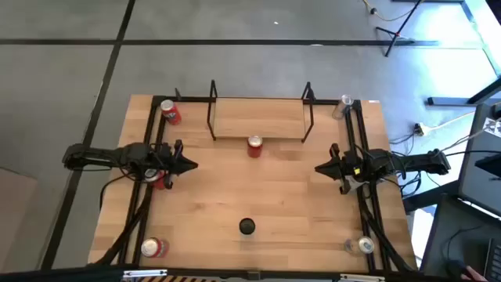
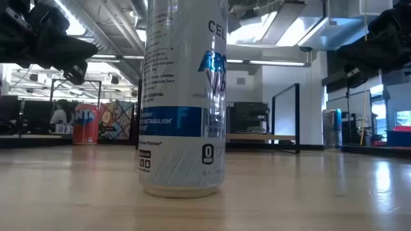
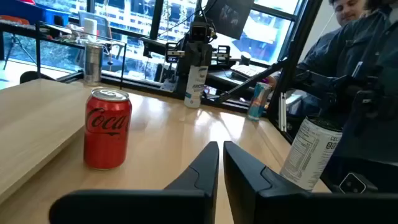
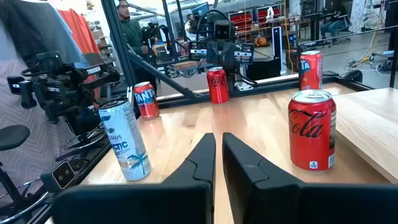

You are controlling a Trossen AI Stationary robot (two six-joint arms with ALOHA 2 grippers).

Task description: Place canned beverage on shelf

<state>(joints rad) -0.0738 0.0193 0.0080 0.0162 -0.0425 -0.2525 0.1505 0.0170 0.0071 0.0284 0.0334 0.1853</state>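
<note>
The high view shows shelf (image 1: 258,117) behind Coca-Cola can (image 1: 254,146).

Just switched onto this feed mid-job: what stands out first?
A red cola can stands on the table just in front of the empty shelf. The left tool and right tool hang shut at either side, both apart from it. A white-and-blue can fills the low view.
</note>
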